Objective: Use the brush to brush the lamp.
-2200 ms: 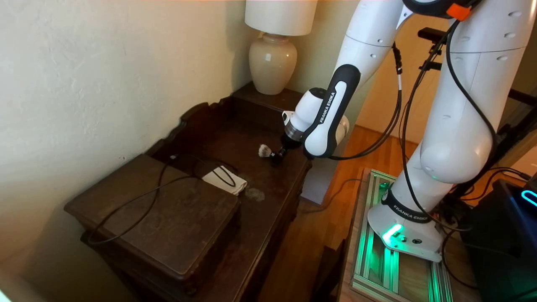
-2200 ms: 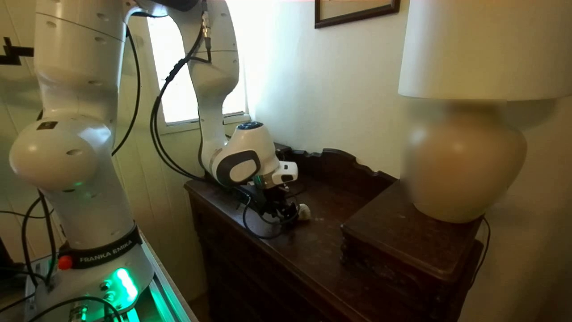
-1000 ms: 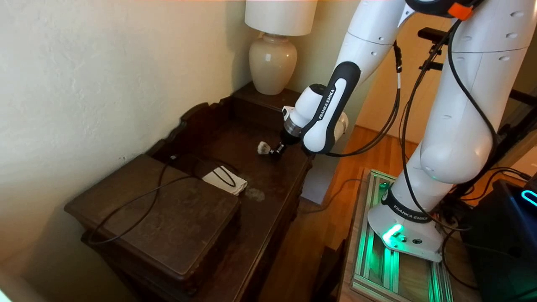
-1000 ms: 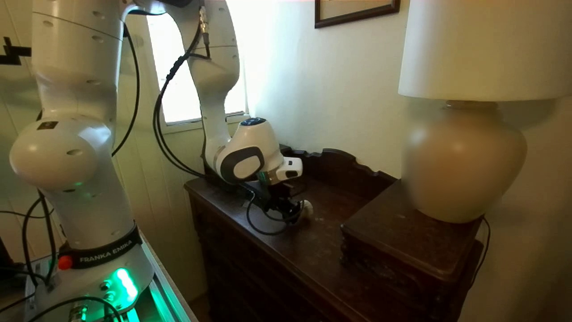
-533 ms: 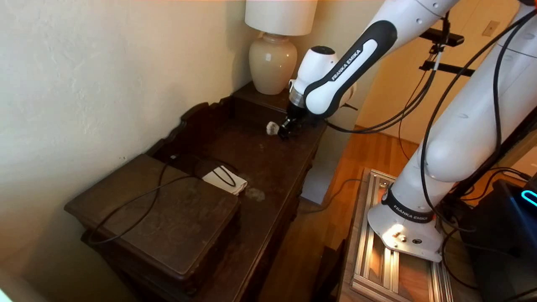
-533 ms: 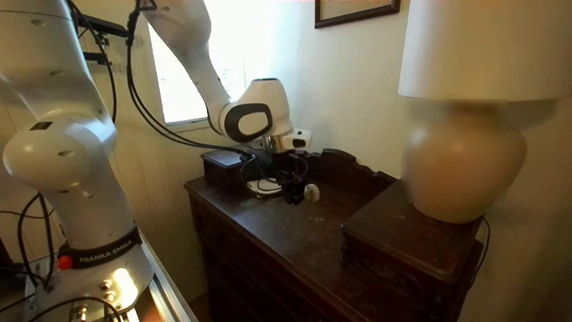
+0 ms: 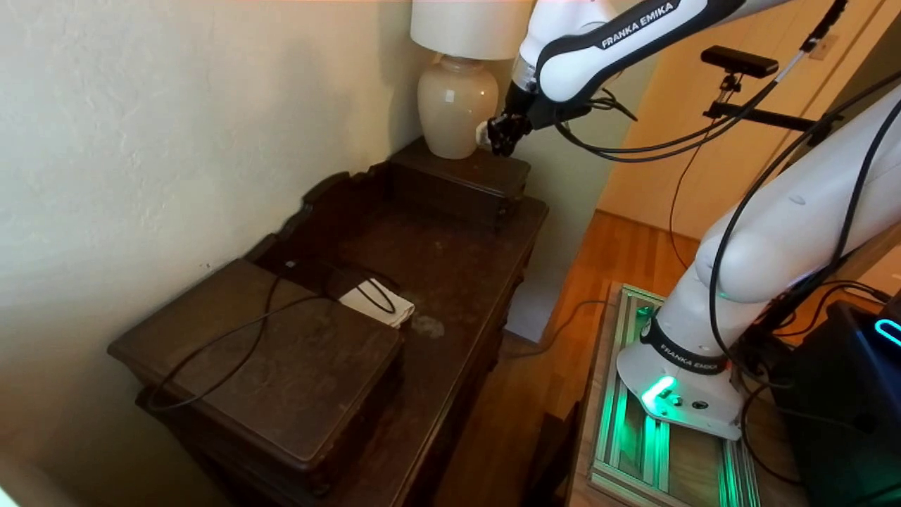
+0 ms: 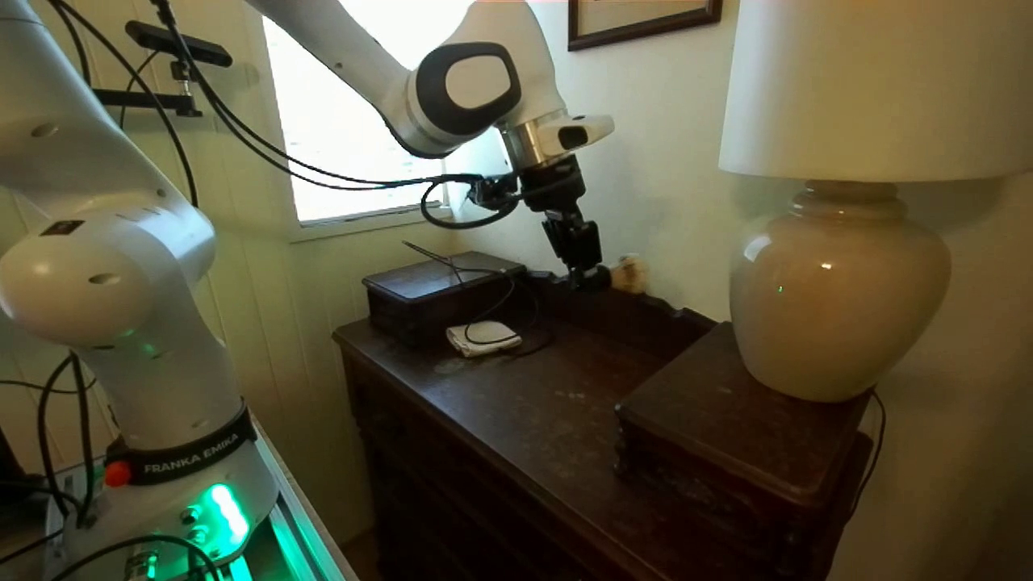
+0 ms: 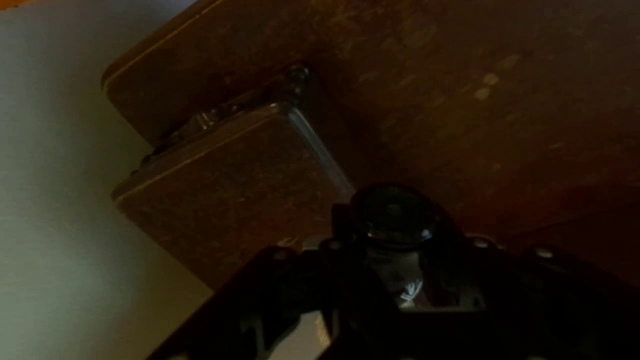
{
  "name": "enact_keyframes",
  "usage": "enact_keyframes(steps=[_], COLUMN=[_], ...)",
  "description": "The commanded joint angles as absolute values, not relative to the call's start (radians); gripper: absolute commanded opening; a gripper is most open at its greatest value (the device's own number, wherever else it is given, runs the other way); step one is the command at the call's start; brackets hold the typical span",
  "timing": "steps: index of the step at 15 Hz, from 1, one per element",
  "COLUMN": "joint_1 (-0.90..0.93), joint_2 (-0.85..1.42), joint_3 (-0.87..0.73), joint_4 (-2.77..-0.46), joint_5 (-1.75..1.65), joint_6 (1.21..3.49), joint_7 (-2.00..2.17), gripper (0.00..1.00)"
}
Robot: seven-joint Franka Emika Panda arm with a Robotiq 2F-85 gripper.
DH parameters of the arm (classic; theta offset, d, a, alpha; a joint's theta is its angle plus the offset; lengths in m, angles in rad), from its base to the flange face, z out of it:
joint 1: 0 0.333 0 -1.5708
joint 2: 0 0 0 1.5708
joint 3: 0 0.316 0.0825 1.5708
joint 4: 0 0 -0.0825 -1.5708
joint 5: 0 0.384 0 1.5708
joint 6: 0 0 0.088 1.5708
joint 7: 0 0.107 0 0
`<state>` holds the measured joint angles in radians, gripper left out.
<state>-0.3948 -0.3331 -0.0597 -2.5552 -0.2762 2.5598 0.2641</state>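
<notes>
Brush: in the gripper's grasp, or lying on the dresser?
In its grasp: in an exterior view the brush juts from the gripper, in the air above the dresser, apart from the lamp.

In an exterior view: gripper (image 7: 502, 146) clamped on brush (image 7: 483, 134), pale bristles in front of the base of the lamp (image 7: 457, 88); gap unreadable from here. Lamp upright on the raised box (image 7: 464, 170) of the dresser (image 7: 450, 243). White cloth (image 7: 367, 307), black cable (image 7: 265, 318) well apart from lamp.
</notes>
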Motion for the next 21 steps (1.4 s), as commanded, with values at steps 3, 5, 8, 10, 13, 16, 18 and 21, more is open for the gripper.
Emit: enact_keyframes(steps=[3,5,8,10,13,16,18,21], joint_1=[-0.375,-0.398,-0.432,-0.450,-0.457,-0.417,-0.396,-0.359], joint_2=[-0.332,-0.301,-0.222,-0.166,-0.083,-0.014,0.022,0.047], joint_3=[-0.079,-0.065,-0.064,-0.069,-0.095,-0.151,-0.182,-0.218], joint_4=[-2.543,-2.528,-2.484,-2.444,-2.364,-2.288,-2.240,-2.199], joint_5=[-0.286,-0.323,-0.371,-0.413,-0.469,-0.429,-0.431,-0.425], joint_6=[2.545,2.585,2.657,2.693,2.703,2.705,2.720,2.714], joint_7=[0.283,0.339,0.416,0.477,0.561,0.537,0.534,0.538], gripper=[0.40,0.15,0.15,0.15,0.15,0.15,0.15,0.15])
